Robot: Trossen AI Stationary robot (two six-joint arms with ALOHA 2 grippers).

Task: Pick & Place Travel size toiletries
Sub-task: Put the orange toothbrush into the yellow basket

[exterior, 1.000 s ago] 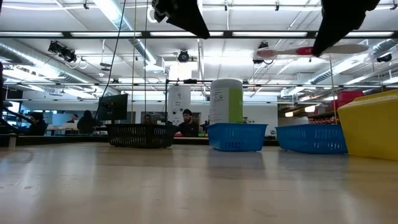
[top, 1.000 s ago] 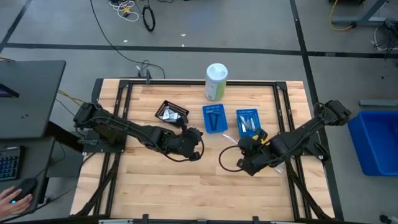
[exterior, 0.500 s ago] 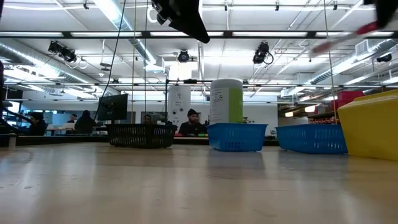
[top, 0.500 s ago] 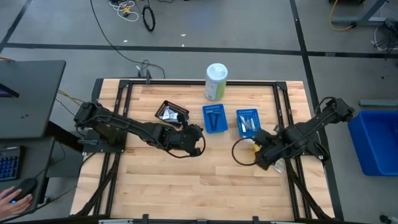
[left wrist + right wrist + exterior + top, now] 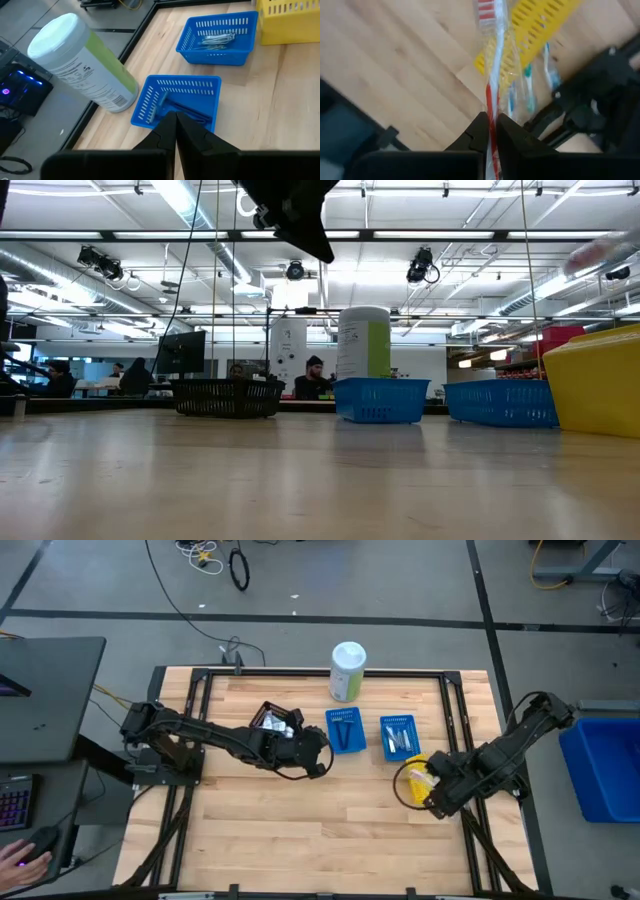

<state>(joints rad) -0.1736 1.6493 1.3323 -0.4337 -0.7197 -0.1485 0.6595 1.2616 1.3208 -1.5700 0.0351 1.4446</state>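
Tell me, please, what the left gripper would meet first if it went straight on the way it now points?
Most likely the nearer blue bin with dark-handled razors: the shut left gripper points straight at it, though depth is unclear.

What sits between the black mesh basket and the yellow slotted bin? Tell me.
In the low view, a blue slotted basket and a second blue basket stand there.

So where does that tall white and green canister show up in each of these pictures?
High view: the canister stands at the table's far edge, near the middle.
Low view: the canister rises behind the left blue bin, centre of the picture.
Left wrist view: it fills the upper left, beside that bin.
Right wrist view: not in it.
Shared landmark: that blue bin next to it.
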